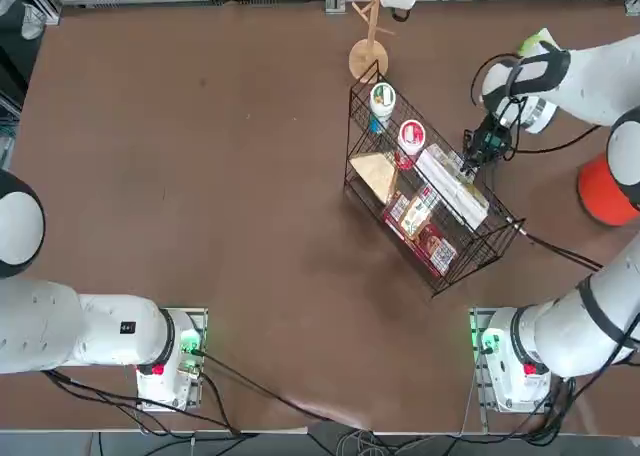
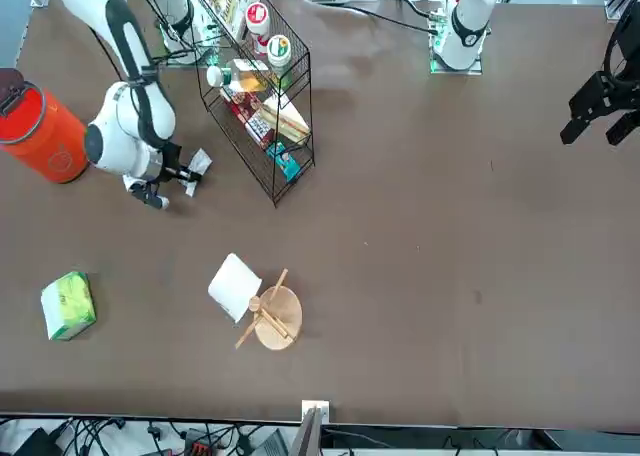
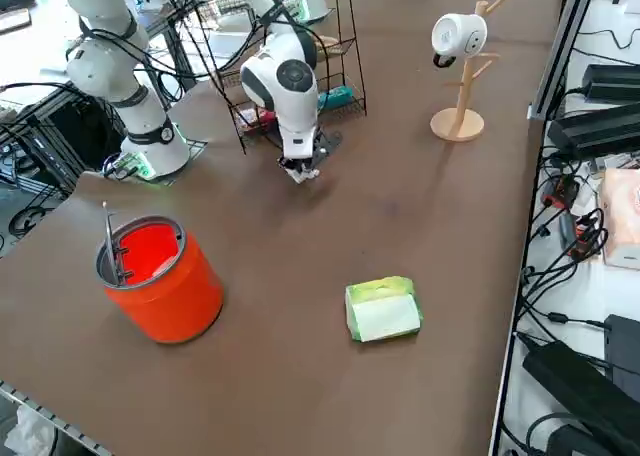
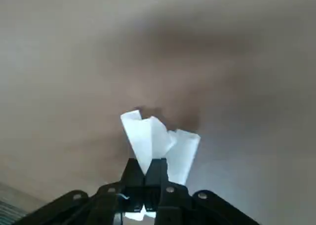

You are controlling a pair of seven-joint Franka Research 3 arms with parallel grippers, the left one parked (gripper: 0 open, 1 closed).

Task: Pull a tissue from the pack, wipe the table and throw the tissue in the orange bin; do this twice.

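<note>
Jaws of your right gripper (image 4: pixel 146 171) are clamped on a white tissue (image 4: pixel 157 142), which sticks out crumpled past the fingertips. You have it low over the table (image 2: pixel 420 236), just beside the black wire basket (image 2: pixel 262 126) (touching the top or not, can't tell). Pack (image 3: pixel 381 310) lies flat near the table's right edge, well apart from the gripper. Orange bin (image 3: pixel 160 274) stands upright by the right near corner.

block: wire basket (image 1: pixel 425 201) beside pincer (image 3: pixel 300 172) | clear: table (image 3: pixel 400 226) toward orange bin (image 3: pixel 160 276)
</note>
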